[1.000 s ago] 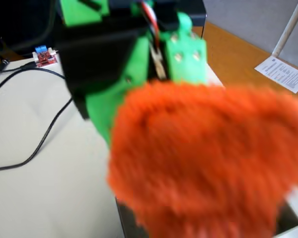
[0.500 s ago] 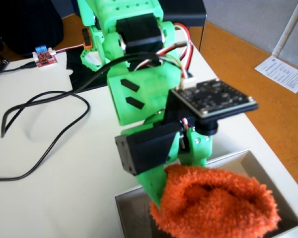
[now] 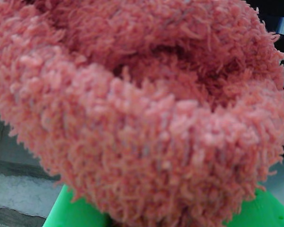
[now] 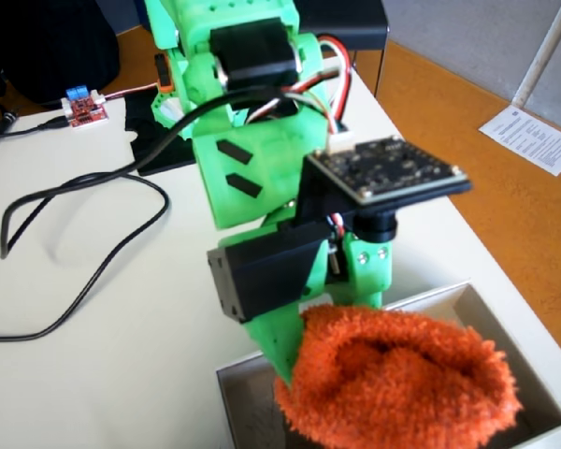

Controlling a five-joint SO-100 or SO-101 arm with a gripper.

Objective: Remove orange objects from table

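The fuzzy orange fabric bundle (image 4: 393, 379), crumpled with a central hollow, lies crosswise over the grey box (image 4: 505, 309), gripped by the jaws

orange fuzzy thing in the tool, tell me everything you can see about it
The orange fuzzy cloth looks like a thick, shaggy knit, perhaps a sock, folded into a rounded bundle with a hollow in its middle. It hangs from the green tool, whose fingertips it hides, just above the open grey box at the table's edge. In the wrist view it looks pinker and fills the frame.
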